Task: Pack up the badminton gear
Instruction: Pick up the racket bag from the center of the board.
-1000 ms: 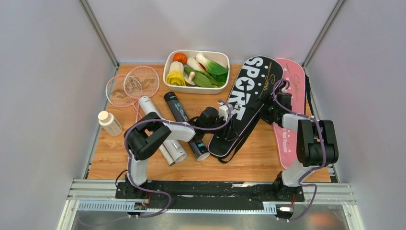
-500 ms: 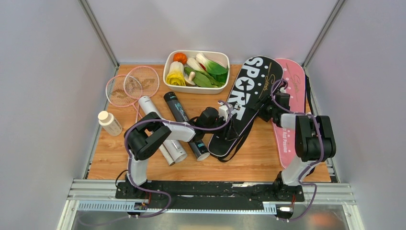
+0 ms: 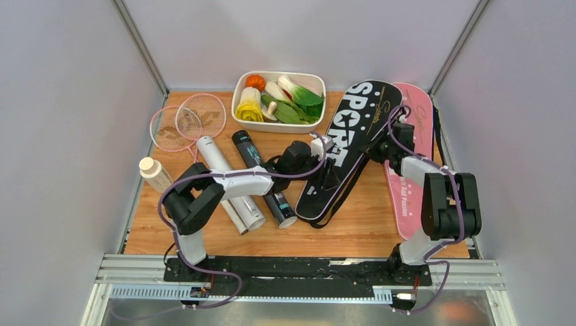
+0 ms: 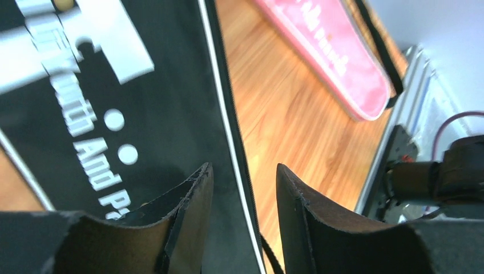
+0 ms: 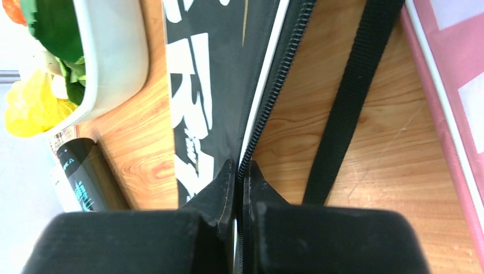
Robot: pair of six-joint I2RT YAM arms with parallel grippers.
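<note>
The black "SPORT" racquet cover (image 3: 353, 132) lies diagonally across the table, and the pink cover (image 3: 414, 156) lies to its right. My right gripper (image 5: 240, 165) is shut on the black cover's (image 5: 211, 68) zippered right edge. My left gripper (image 4: 242, 168) is open over the cover's (image 4: 114, 85) lower part, with its white-piped edge running between the jaws. Two pink-framed racquets (image 3: 183, 122) lie at the back left. A white tube (image 3: 224, 183) and a black tube (image 3: 261, 176) lie side by side under my left arm. No shuttlecock shows.
A white tray (image 3: 314, 80) of toy vegetables stands at the back centre, close to the black cover's top. A small white bottle (image 3: 155, 174) stands near the left edge. The cover's black strap (image 5: 354, 85) trails over the wood between the two covers.
My right gripper has closed from wide open onto the black cover's zipper edge. My left arm has swung its gripper a little farther back along the cover, and its elbow has moved left.
</note>
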